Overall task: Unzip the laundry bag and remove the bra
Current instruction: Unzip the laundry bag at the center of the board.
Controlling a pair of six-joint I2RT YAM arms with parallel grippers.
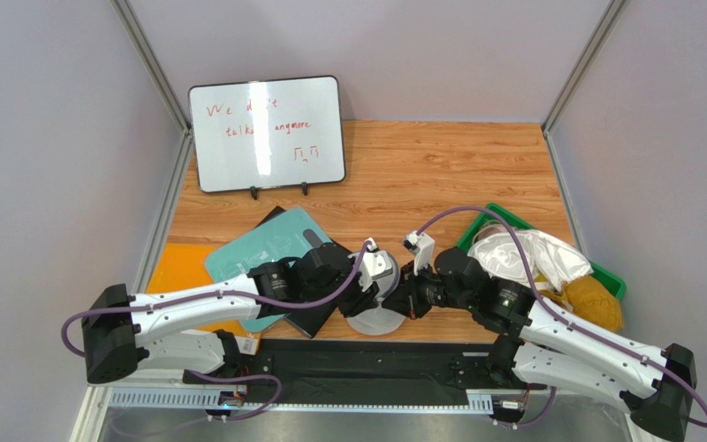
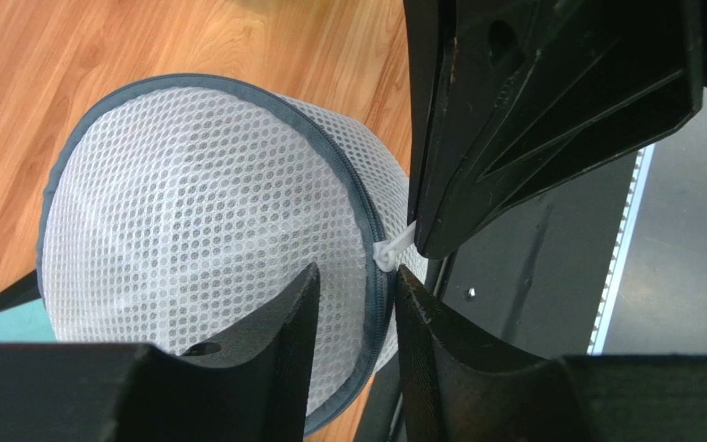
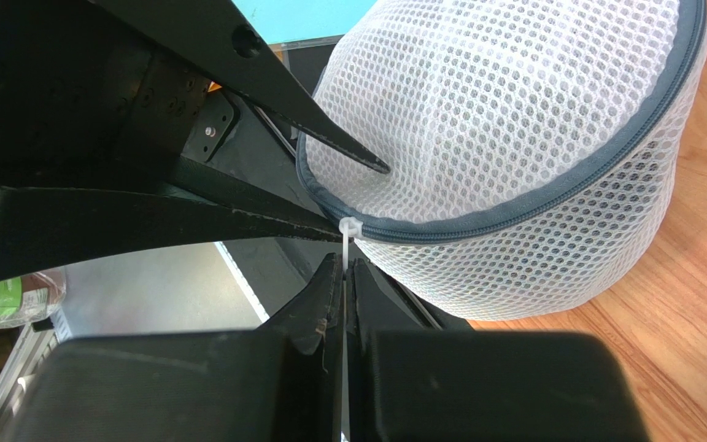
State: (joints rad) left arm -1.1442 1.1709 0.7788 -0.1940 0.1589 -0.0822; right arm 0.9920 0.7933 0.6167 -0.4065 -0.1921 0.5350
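The laundry bag, a round white mesh pouch with a grey-blue zip rim, sits at the table's near edge between both arms. In the left wrist view the laundry bag lies on its side, and my left gripper stands open astride its zip rim, the right finger against the rim. My right gripper is shut on the thin white zip pull, which runs straight from the rim of the laundry bag into the jaws. The zip looks closed. The bra is hidden.
A whiteboard stands at the back. A teal board and an orange mat lie left of the bag. At right, a green bin holds a white cloth, with a mustard bundle beside it.
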